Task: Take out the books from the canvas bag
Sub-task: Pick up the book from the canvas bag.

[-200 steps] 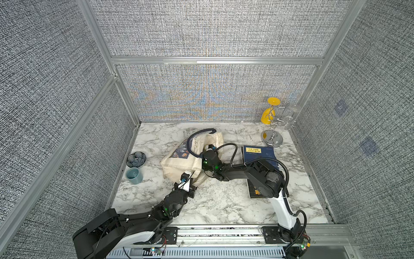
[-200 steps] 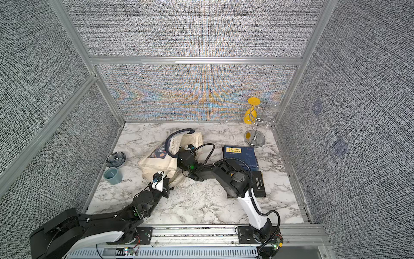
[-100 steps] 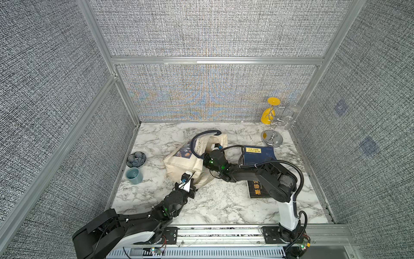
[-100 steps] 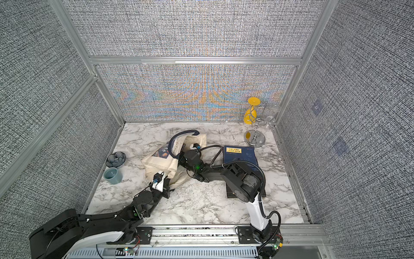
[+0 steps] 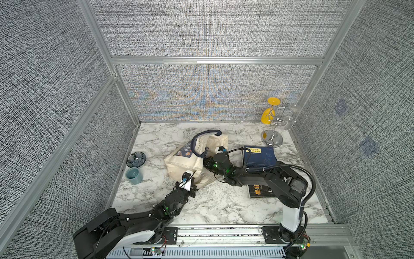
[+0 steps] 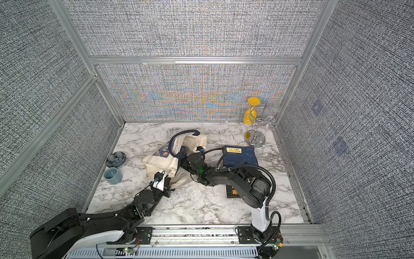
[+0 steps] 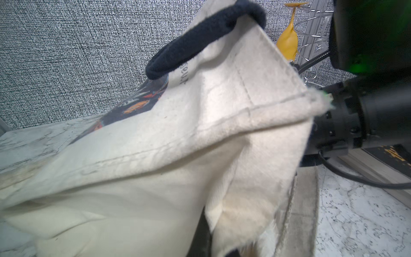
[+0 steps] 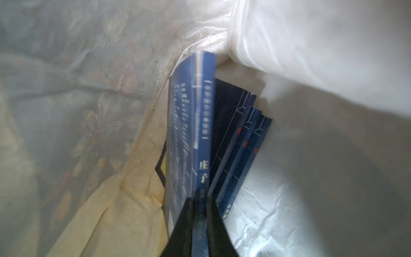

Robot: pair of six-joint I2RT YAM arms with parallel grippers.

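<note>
Canvas bag lies slumped on the marble tabletop, left of centre, its mouth turned toward the right arm. One navy handle arches above it in both top views. At the bag's near corner sits the left gripper. The left wrist view shows cream cloth drawn down between its fingers, the jaws clenched on the fabric. The right gripper is inside the bag, and in both top views the cloth hides its tip. In the right wrist view two dark fingers flank the edge of a blue book standing on edge, one on each side and close to it. That picture is blurred, so whether they press the book cannot be told. Just beside it, further navy books lie fanned against the bag's pale inner wall. Outside the bag, a navy book with a yellow label lies flat to its right. A black book with yellow characters lies nearer the front, partly under the right arm. A teal cup and a flower-shaped dish stand at the left edge, well apart from the bag. A wire stand carrying a yellow glass occupies the far right corner.
</note>
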